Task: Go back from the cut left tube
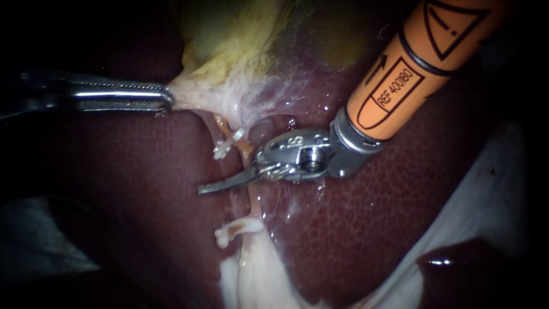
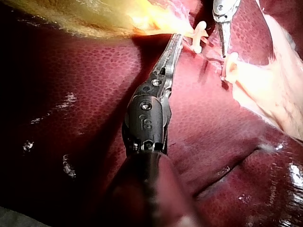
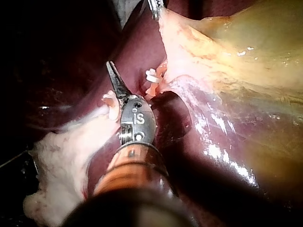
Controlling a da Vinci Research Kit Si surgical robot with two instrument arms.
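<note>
Tension explains the left side: the left instrument has its end effector clamped on pale tissue at the neck of the gallbladder, drawing it sideways so the working site stands open above the liver. The cut left tube lies parted near that pull. Its upper end carries a white clip, and its lower end carries another, farther down the liver. The right instrument reaches in from the upper right, its slim end effector closed flat and holding nothing, with the tip lying across the gap between the two ends. With the tube divided, withdrawal looks due. Drawing the closed tip out along its own shaft should keep it from snagging a clip or scoring the liver.
</note>
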